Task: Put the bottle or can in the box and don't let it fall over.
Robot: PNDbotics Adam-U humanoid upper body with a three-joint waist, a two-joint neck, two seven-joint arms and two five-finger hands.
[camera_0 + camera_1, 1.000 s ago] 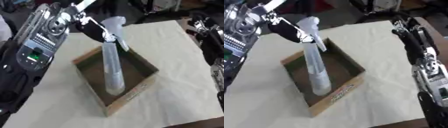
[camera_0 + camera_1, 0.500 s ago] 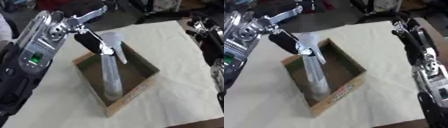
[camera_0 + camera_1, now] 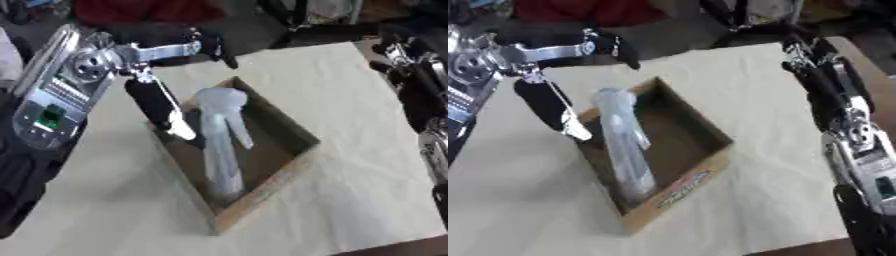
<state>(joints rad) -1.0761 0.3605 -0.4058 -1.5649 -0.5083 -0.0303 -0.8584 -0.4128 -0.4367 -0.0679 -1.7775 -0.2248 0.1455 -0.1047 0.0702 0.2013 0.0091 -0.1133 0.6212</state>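
Observation:
A tall, pale translucent bottle (image 3: 219, 150) stands upright in the open cardboard box (image 3: 284, 127) at the middle of the table, its base near the box's front corner. My left hand (image 3: 157, 102) is open just left of the bottle. One black finger with a silver tip points down along the box's left wall, and the others spread up and away toward the far side. Nothing of the hand wraps around the bottle. My right hand (image 3: 811, 67) stays at the far right over the table's edge, fingers relaxed, holding nothing.
A cream cloth (image 3: 350, 170) covers the table. My left forearm with its silver casing (image 3: 61, 95) fills the left side, and my right forearm (image 3: 859, 145) runs down the right edge. Dark clutter lies beyond the table's far edge.
My left hand has let go of the bottle's top, opened and drawn back to the left. The bottle stays standing in the box. The whole picture has shifted a little.

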